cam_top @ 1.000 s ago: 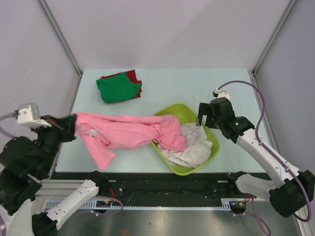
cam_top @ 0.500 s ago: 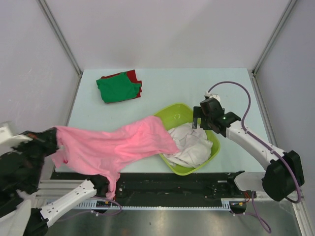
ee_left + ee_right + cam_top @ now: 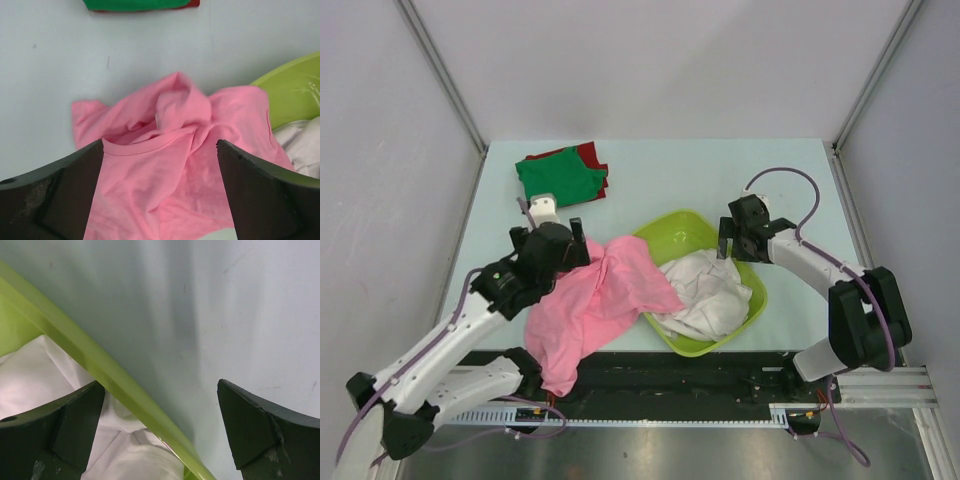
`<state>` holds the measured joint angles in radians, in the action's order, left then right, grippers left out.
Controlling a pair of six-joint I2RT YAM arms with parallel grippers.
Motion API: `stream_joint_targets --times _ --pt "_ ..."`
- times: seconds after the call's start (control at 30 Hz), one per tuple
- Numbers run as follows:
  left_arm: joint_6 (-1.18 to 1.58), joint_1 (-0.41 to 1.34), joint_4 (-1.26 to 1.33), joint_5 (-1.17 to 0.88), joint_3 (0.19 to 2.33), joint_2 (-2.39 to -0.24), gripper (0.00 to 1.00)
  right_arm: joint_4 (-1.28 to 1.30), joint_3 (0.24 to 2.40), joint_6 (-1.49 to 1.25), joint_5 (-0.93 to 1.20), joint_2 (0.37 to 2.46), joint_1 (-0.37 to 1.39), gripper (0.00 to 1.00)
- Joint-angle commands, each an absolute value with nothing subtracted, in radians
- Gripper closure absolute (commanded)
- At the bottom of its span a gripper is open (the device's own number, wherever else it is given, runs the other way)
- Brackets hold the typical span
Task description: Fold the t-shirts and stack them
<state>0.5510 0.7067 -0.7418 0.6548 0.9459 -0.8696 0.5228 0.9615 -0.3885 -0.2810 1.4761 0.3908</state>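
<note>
A robot lab cell; plain grey wall panels (image 3: 660, 60) in slim metal struts (image 3: 441, 76) enclose a pale blue tabletop (image 3: 680, 180).

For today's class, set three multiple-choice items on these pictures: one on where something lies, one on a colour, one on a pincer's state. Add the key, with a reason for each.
1. Where do the white shirts lie?
A. in the lime-green tub
B. on the floor
C. hung on the wall

2. What colour is the top shirt of the folded pile?
A. red
B. white
C. green

3. How does the left pincer stand over the pink shirt?
A. shut on the cloth
B. open, holding nothing
C. shut on a rim

Key:
1 A, the white cloth fills the tub.
2 C, green covers the pile and red shows only at its edge.
3 B, its fingers stand wide apart with the shirt lying loose beneath.
</note>
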Motion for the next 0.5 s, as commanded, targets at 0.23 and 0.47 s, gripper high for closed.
stream_joint_targets --times 0.23,0.47 --pt "0.641 0.653 -0.499 0.448 0.764 -0.937 0.0 0.456 0.966 -0.39 -0.204 1.581 0.422 0.2" --pt "0.649 0.653 -0.485 0.405 0.719 -0.876 0.0 0.446 0.998 -0.422 -0.239 1.64 0.396 1.0"
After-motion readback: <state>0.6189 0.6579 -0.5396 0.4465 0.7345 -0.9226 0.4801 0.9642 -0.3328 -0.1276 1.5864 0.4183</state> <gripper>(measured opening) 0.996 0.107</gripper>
